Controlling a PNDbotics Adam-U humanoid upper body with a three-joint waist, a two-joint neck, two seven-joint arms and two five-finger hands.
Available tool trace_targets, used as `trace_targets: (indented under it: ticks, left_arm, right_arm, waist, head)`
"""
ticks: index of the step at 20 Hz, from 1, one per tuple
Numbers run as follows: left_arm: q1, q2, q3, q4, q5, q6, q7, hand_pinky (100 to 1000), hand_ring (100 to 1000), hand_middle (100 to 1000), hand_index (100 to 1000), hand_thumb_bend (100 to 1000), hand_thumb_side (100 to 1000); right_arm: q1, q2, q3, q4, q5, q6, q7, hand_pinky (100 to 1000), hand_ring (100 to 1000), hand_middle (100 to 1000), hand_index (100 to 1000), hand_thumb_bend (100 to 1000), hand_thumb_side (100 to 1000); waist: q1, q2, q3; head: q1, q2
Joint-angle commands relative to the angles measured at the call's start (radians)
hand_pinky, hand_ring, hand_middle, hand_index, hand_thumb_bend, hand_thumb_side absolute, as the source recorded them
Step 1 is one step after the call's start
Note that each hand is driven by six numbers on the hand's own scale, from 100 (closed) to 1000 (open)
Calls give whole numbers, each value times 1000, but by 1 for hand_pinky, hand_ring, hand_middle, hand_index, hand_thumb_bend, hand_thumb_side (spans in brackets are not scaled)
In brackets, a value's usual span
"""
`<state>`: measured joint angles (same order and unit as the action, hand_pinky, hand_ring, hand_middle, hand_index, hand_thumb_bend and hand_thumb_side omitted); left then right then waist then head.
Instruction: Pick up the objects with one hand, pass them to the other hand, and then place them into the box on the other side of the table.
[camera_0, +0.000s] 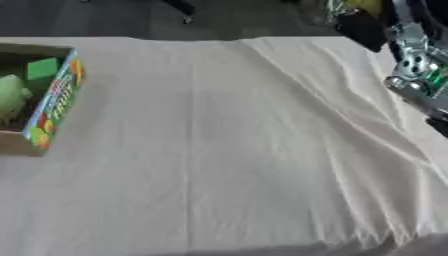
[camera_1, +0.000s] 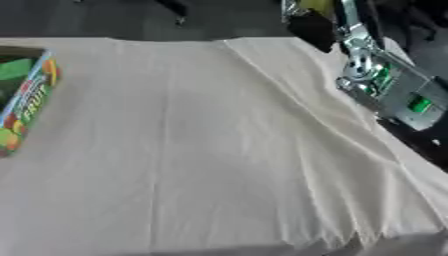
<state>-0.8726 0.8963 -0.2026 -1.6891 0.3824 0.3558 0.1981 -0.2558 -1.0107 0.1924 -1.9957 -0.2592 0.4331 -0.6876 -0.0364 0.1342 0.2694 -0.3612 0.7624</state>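
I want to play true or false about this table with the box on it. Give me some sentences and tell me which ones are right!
1. The box sits at the table's left side. True.
2. The box is empty. False: green things lie inside it.
3. A white cloth covers the table. True.
4. The cloth is perfectly smooth. False: creases run across its right part.
5. The robot's arm comes in from the left. False: it shows at the upper right, silver and black.

Box (camera_0: 54, 102) at table's (camera_0: 227, 150) left edge
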Motion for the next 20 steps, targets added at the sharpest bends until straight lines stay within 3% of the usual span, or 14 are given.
trace_targets:
  ticks: [1, 10, 20]
  left_arm:
    - [-42, 19, -12, -11, -3, 7, -28, 871, 776, 722, 817, 100, 713]
    - [-131, -23, -78, -3, -42, 31, -103, 868, 777, 724, 818, 100, 715]
    - [-240, -88, -156, 23, -87, 54, -173, 862, 779, 729, 820, 100, 711]
  right_arm:
    - [-14, -14, 6, -4, 1, 233, -219, 626, 497, 438, 543, 100, 433]
    - [-16, 17, 57, -4, -8, 222, -219, 634, 501, 438, 543, 100, 426]
    - [-17, 37, 116, -4, -26, 188, -219, 622, 500, 437, 542, 100, 419]
  waist:
    - [6, -9, 7]
    - [11, -4, 20]
    - [22, -3, 43]
  head:
    - [-25, -8]
    - [-40, -18]
    - [-17, -38]
